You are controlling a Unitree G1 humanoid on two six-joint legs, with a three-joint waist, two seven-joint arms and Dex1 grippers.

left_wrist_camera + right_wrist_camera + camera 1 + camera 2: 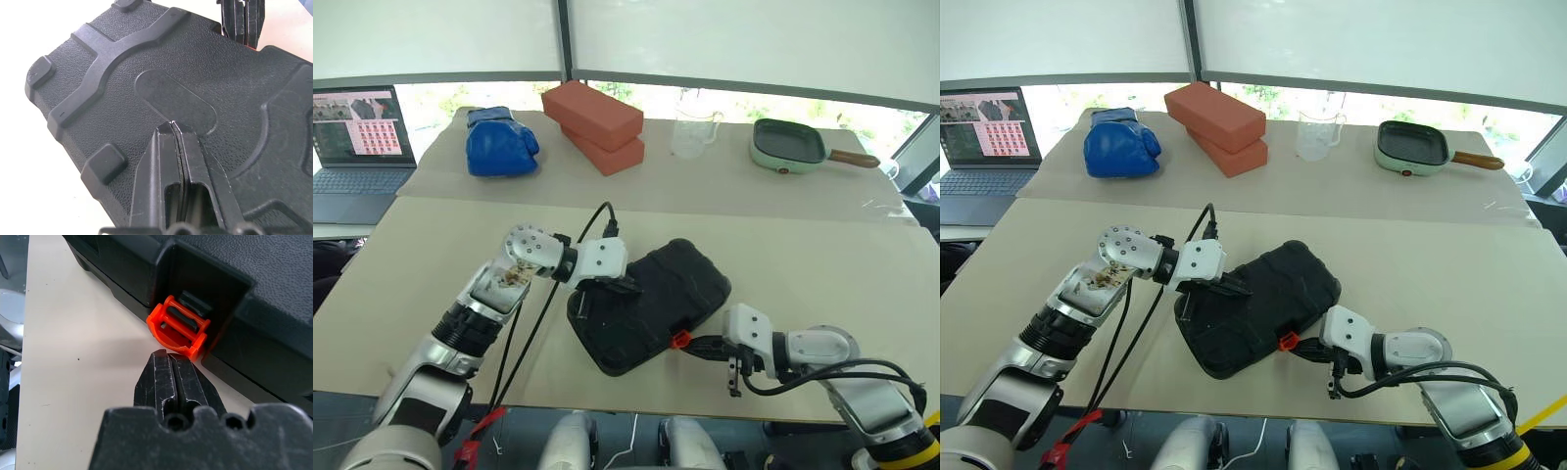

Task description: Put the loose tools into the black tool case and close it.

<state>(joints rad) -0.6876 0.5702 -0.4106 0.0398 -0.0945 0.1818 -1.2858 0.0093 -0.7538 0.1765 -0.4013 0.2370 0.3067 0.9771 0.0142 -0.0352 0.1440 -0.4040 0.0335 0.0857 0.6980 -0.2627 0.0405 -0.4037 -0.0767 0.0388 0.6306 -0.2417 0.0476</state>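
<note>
Black tool case point(651, 304), lid down

Along the far edge of the tabletop point(431, 255) I am seeing a blue boxing glove point(500, 143) sitting toward the far left corner. Just beside it two red bricks point(594, 123) are lying stacked, the upper one skewed across the lower. A clear glass jug point(693, 127) is standing past them, and a pale green pan point(790, 146) with a wooden handle is resting toward the far right corner. Off the left edge, an open laptop point(357, 147) is glowing.
</note>
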